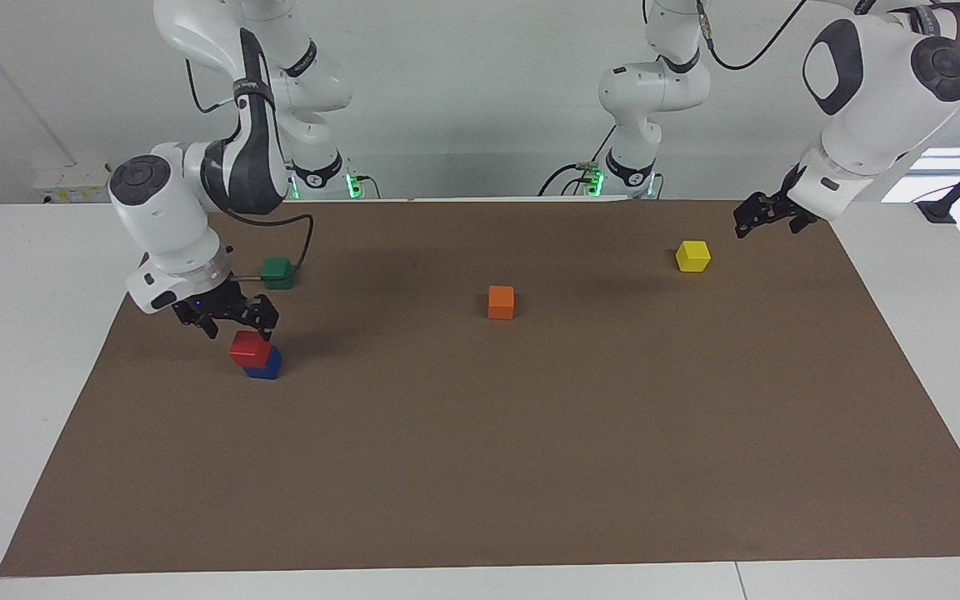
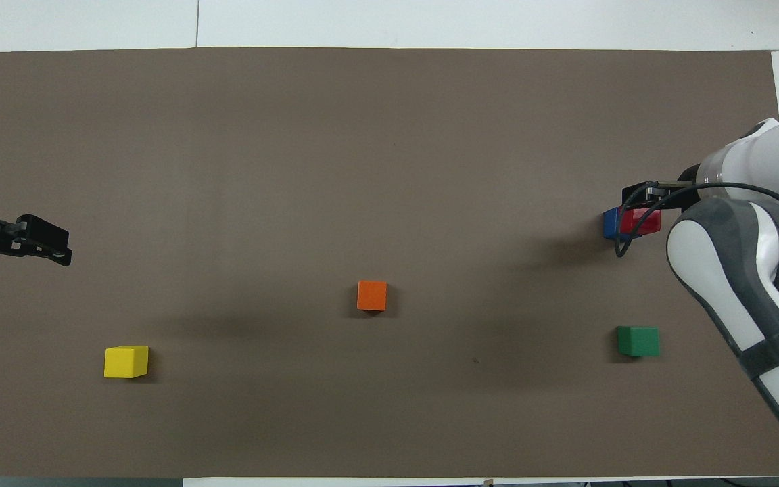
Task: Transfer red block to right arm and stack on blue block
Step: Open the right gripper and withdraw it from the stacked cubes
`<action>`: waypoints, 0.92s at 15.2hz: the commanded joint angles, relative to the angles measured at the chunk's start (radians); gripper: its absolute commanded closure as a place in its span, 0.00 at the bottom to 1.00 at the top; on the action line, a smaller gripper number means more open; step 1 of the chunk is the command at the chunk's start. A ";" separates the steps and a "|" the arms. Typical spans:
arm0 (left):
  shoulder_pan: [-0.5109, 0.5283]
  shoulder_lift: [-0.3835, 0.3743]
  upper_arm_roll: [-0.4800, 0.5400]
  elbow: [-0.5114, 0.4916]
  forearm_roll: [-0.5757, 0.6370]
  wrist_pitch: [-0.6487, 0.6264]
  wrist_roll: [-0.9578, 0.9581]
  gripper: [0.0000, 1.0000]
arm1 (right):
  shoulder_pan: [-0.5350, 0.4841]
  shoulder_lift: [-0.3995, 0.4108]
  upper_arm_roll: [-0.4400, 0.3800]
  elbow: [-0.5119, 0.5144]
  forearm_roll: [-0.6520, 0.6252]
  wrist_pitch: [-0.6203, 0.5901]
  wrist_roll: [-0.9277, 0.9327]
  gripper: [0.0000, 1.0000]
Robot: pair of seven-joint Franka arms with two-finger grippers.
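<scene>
The red block point(image 1: 249, 347) sits on the blue block point(image 1: 267, 365), shifted a little toward the right arm's end of the table. In the overhead view the red block point(image 2: 641, 221) covers most of the blue block point(image 2: 609, 223). My right gripper point(image 1: 238, 327) is open just over the red block, with a fingertip at each side of the block's top; in the overhead view the right gripper point(image 2: 641, 197) is partly hidden by its own arm. My left gripper point(image 1: 767, 223) is open and empty, waiting in the air at the left arm's end of the mat point(image 2: 44, 245).
A green cube point(image 1: 277, 272) lies nearer to the robots than the stack. An orange cube point(image 1: 501, 302) lies mid-mat. A yellow cube point(image 1: 692, 256) lies toward the left arm's end. All rest on a brown mat point(image 1: 480, 467) on a white table.
</scene>
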 commanded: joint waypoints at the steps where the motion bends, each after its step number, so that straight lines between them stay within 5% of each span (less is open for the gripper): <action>1: 0.002 -0.028 0.001 -0.023 -0.007 0.020 0.006 0.00 | -0.004 -0.058 0.012 0.061 0.018 -0.140 0.015 0.00; 8: -0.010 -0.023 -0.008 -0.023 -0.016 0.027 0.007 0.00 | -0.007 -0.114 0.017 0.281 0.056 -0.541 0.014 0.00; 14: -0.010 -0.019 -0.017 -0.027 -0.045 0.066 0.004 0.00 | -0.012 -0.115 0.014 0.293 0.038 -0.521 -0.003 0.00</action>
